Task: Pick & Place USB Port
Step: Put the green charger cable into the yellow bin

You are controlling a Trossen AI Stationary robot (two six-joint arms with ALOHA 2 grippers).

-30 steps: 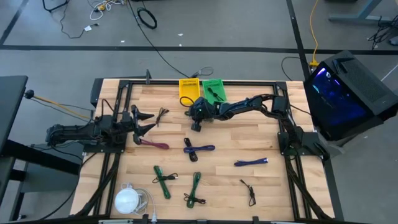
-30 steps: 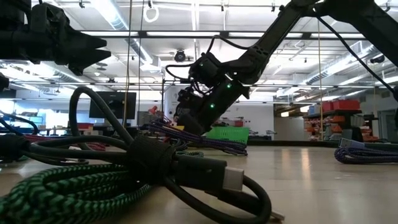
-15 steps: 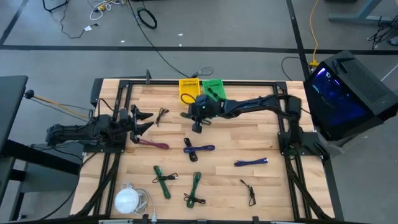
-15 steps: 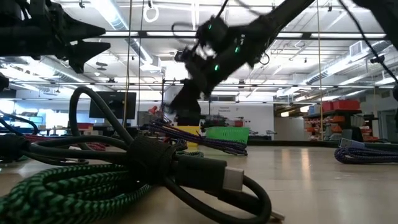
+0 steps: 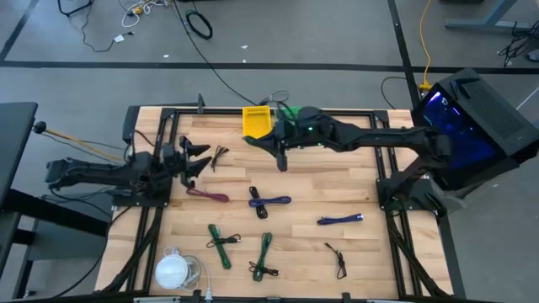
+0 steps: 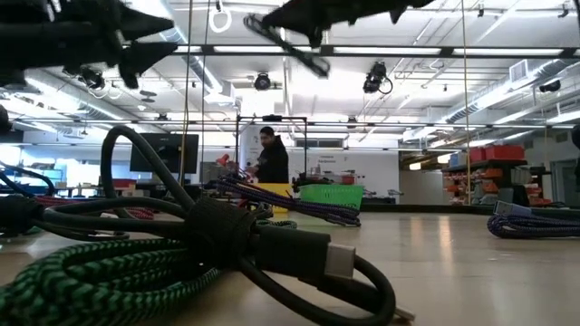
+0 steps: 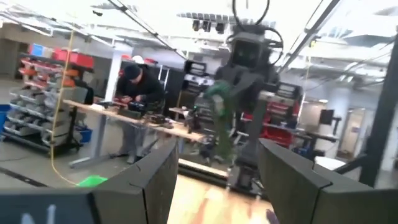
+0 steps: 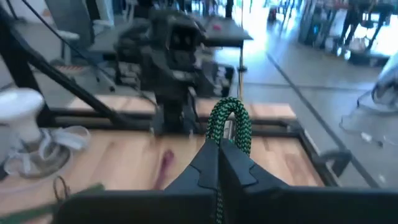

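Observation:
My right gripper (image 5: pixel 257 140) hangs high over the table's far middle, beside a yellow bin (image 5: pixel 257 120) and a green bin (image 5: pixel 289 110) that my arm partly covers. It is shut on a green braided cable (image 8: pixel 229 124), which also shows in the left wrist view (image 7: pixel 217 104). My left gripper (image 5: pixel 200 156) is open and empty at the table's left, pointing toward the right; its two fingers stand well apart in its own wrist view (image 7: pixel 214 186). A small black cable (image 5: pixel 219 154) lies on the table just beyond it. My right gripper pinches the green cable between its two fingers, just below a bent loop (image 8: pixel 227 117) that sticks out past the fingertips (image 8: pixel 208 163). The fingers reach roughly level toward the table's left. The cable is lifted clear of the table, and its remaining length runs back under the fingers.
Other cables lie on the table: a maroon one (image 5: pixel 209 195), a purple one (image 5: pixel 269 202), a blue one (image 5: pixel 339 220), two green ones (image 5: pixel 221 244) (image 5: pixel 265 257) and a black one (image 5: pixel 337 259). A white round object (image 5: pixel 173 271) sits at the near left. A person (image 6: pixel 272 158) stands beyond the table.
My right gripper has risen well clear of the table with the green cable and moved a little toward the far edge, toward the bins, its arm stretching out. My left gripper has shifted slightly toward the far edge.

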